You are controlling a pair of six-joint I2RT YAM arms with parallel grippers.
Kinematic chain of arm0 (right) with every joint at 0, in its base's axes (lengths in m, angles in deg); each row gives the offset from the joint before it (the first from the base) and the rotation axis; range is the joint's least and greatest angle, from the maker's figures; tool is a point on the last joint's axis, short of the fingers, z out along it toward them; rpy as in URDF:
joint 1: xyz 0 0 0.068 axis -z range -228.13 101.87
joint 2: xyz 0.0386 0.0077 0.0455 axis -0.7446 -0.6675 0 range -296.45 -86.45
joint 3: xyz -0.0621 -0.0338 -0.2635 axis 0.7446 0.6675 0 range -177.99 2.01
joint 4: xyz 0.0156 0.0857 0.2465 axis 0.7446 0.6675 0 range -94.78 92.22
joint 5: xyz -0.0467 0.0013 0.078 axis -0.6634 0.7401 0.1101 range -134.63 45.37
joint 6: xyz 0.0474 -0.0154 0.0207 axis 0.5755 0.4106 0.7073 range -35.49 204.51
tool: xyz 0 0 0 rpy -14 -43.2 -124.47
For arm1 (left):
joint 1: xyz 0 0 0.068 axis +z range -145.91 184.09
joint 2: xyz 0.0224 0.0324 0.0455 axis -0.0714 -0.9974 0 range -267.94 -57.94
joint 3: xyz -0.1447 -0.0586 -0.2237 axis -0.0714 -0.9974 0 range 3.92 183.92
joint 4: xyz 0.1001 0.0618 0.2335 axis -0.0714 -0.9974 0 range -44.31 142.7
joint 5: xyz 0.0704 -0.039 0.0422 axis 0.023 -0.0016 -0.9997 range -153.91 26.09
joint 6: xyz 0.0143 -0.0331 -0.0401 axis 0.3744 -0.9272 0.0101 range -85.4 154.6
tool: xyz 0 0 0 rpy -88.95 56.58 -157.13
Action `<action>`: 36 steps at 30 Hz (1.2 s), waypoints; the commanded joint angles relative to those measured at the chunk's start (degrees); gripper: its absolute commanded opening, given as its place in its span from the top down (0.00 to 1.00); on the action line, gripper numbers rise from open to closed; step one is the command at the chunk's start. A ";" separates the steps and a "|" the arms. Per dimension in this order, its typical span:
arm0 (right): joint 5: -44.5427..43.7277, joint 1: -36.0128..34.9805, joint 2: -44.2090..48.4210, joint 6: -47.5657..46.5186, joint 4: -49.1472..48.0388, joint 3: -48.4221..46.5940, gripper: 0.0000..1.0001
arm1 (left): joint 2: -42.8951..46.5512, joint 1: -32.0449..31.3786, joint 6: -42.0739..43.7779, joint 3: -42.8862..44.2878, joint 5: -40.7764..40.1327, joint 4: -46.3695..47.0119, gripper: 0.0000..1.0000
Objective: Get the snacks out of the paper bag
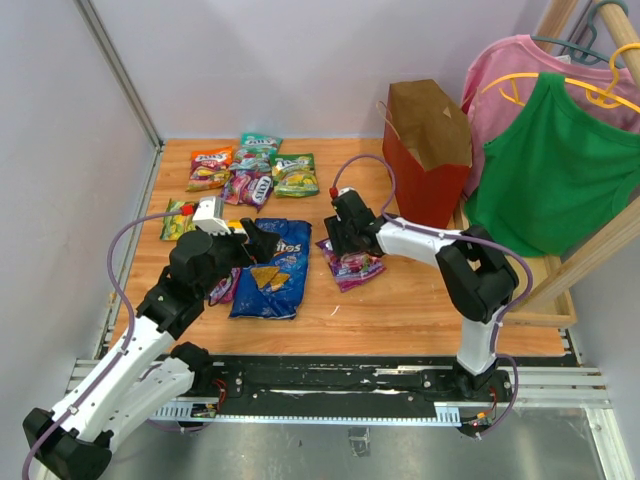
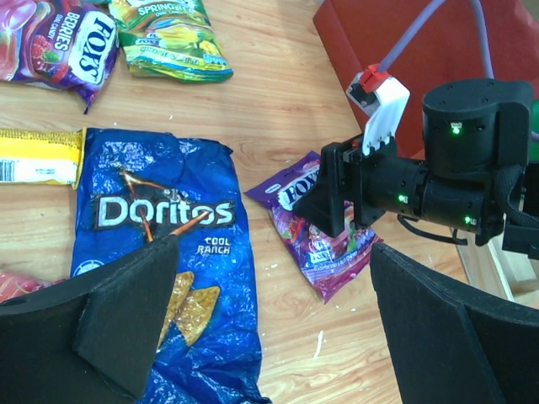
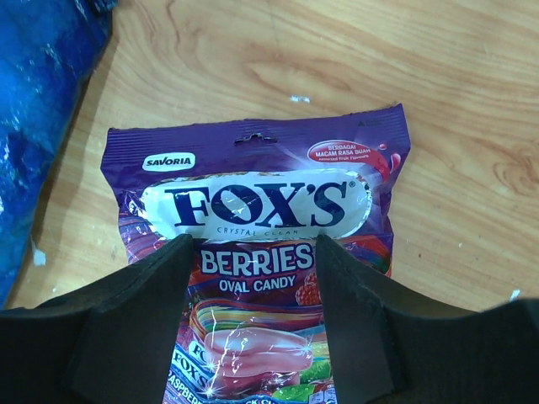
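On the table (image 1: 400, 310), between the blue chip bag (image 1: 268, 280) and the red paper bag (image 1: 425, 150), the right gripper (image 1: 345, 240) is down on a purple candy packet (image 1: 352, 265).

1. Right gripper. Both fingers are planted on the face of the packet, which lies flat on the wood. The jaws stand partly apart, with the printed label showing in the gap. They do not pinch the packet but merely rest on it.

2. Left gripper (image 2: 269, 278). It is spread to full width, holds nothing and hangs over the chip bag.

3. Snacks. An orange packet (image 1: 210, 165), a teal packet (image 1: 258, 145), a green packet (image 1: 295, 175) and a second purple packet (image 1: 250, 188) lie grouped at the far left. A yellow bar (image 1: 178, 218) lies near them. All are outside the paper bag.

4. Paper bag. It stands upright at the far right, mouth open, close to the right gripper and well apart from the left. Its bottom is hidden, so any remaining contents cannot be confirmed.

Step in hand, by judgement: placement of the purple packet, late in the task.

Next move calls for:
- a clean vertical lift of the right gripper, so the glossy film does not drag along;
- a check of the bag interior;
- a reach through the mouth clear of the thin handles, since a light bag tips easily.
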 commanded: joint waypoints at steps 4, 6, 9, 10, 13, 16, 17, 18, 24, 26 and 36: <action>-2.39 -0.07 -6.04 1.75 6.19 -3.89 0.40 | 1.24 0.10 1.92 0.44 -1.74 0.22 0.00; -3.33 -0.03 -6.22 2.40 6.88 -4.69 0.40 | 1.08 0.10 2.07 0.49 -1.96 0.04 0.00; -4.58 0.02 -6.97 3.19 8.20 -6.26 0.41 | 0.45 0.10 2.12 0.30 -1.51 0.70 0.00; -5.02 0.07 -7.81 3.39 8.76 -6.95 0.41 | 0.12 0.10 2.12 0.22 -1.36 0.92 0.00; -6.29 0.23 -8.82 3.98 10.28 -9.13 0.41 | -0.80 0.10 2.04 0.30 -1.09 1.14 0.00; -5.99 1.06 -9.97 4.61 10.59 -10.92 0.41 | -1.03 0.10 2.01 0.27 -0.95 1.24 0.00; -5.53 1.38 -10.41 4.76 10.52 -11.40 0.41 | -1.01 0.10 1.99 0.38 -0.94 1.19 0.00; -5.30 1.71 -10.87 4.76 10.19 -11.78 0.42 | -0.96 0.10 2.03 0.44 -1.00 1.15 0.00; -4.44 3.63 -14.10 4.64 9.37 -15.31 0.42 | -1.07 0.10 2.09 0.60 -0.87 1.10 0.00; -4.33 4.05 -15.03 4.54 9.25 -16.58 0.42 | -1.22 0.10 2.05 0.69 -0.87 1.14 0.00; -4.73 6.30 -18.85 7.27 9.97 -21.78 0.43 | -1.40 0.10 1.78 0.95 -0.59 0.83 0.00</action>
